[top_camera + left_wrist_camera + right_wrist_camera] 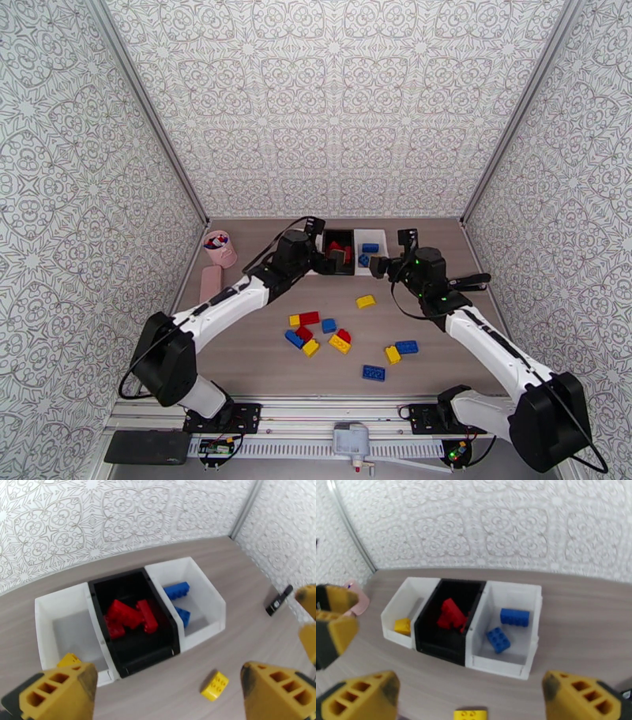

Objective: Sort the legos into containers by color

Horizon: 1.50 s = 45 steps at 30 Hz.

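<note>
Right now both of my grippers hang over the far part of the table (261, 363), close to the three bins. My left gripper (166, 673) is wide open and holds nothing. My right gripper (470, 681) is wide open too, and it holds nothing either.

The bins sit side by side in a row, touching. The left white bin (393, 610) has one yellow brick (402, 626) in it. The black bin (434, 645) in the middle has red bricks (450, 614). The right white bin (501, 665) has two blue bricks (514, 617).

The one I care about is the loose yellow brick (365, 301). It lies on the table just on the near side of the bins, about where the black bin meets the right white bin. It sits between my two grippers, and from above my right gripper looks closer to it. Its long side runs left to right.

I think my right gripper should come down and back a little to reach it. Then the brick has to go far left, to the bin with the yellow one. More loose bricks (340, 343) wait nearer to my bases.
</note>
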Each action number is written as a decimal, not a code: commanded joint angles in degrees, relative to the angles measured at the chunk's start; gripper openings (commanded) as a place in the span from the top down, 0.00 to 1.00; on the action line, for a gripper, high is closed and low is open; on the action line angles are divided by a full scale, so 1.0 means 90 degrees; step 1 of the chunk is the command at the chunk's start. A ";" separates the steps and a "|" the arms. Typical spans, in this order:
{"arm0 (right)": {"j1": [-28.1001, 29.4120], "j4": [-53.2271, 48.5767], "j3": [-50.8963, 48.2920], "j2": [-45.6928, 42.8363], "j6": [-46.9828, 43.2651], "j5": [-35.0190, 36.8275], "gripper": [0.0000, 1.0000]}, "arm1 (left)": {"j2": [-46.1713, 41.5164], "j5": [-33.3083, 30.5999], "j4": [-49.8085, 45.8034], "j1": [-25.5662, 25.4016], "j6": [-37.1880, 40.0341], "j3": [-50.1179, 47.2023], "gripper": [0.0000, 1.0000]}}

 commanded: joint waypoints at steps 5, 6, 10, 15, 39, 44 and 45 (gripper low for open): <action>0.0357 -0.1509 0.0303 0.0665 0.1940 0.1038 0.01 | -0.1600 0.0939 0.0640 -0.0112 0.1505 -0.1801 0.00; 0.0434 -0.1676 0.0326 0.0772 0.2163 0.1099 0.01 | -0.1817 0.1031 0.0625 -0.0138 0.1640 -0.2011 0.00; 0.0771 -0.1921 0.0254 0.1126 0.2739 0.1173 0.02 | -0.2425 0.1638 0.0249 -0.0227 0.2167 -0.2456 0.01; 0.1092 -0.1958 0.0362 0.1775 0.3303 0.0946 0.06 | -0.2808 0.2188 0.0186 -0.0268 0.2670 -0.3024 0.00; 0.1363 -0.2180 0.1982 0.3959 0.2758 0.0322 0.25 | -0.2648 0.2005 0.1039 -0.0568 0.2398 -0.3547 0.00; 0.1405 -0.2691 0.2148 0.3997 0.2503 0.0774 0.33 | -0.2614 0.1815 0.1139 -0.0576 0.2232 -0.3579 0.00; 0.1403 -0.2730 0.2163 0.4016 0.2497 0.0788 0.35 | -0.2623 0.1777 0.1138 -0.0586 0.2212 -0.3574 0.00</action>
